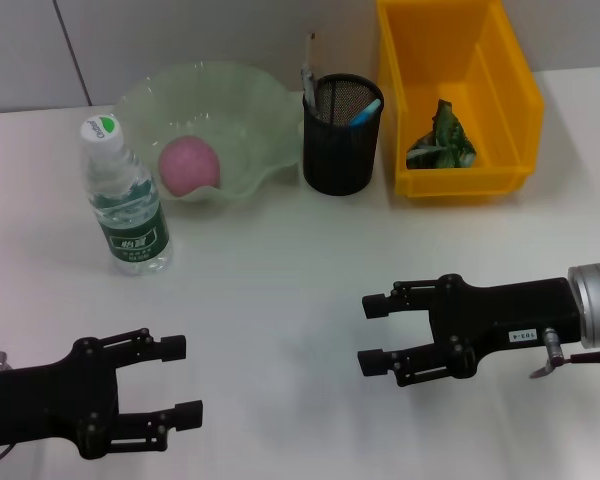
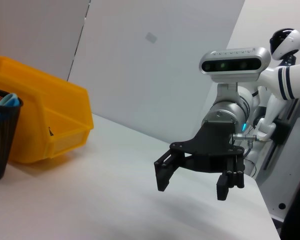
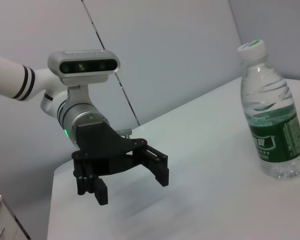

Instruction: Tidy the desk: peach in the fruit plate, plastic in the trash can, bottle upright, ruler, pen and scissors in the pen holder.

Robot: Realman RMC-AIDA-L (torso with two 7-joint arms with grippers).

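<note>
Left gripper (image 1: 181, 380) spread wide, nothing between the fingers, low over the desk (image 1: 280, 290), well in front of the bottle (image 1: 125, 200). Right gripper (image 1: 372, 335) just as wide, empty too, hung over bare tabletop in front of the pen holder (image 1: 342, 135). Both forearms reached in flat from the near corners, fingers pointed inward toward each other, seen again across the desk from each wrist camera: the other arm's gripper (image 3: 130, 175).

Bottle stood upright, cap on top, just in front and to the left of the fruit plate (image 1: 240, 110). Peach (image 1: 189, 166) sat inside the plate. Pen holder touching or nearly touching the plate's right edge, hard to tell which. Light blue scissors (image 1: 365, 110) and a thin stick-like thing poked out of the holder; could not make out which is pen and which ruler. Crumpled green plastic (image 1: 440, 138) lay in the trash can (image 1: 460, 175), right of the holder. Left arm cut off at the frame's corner
</note>
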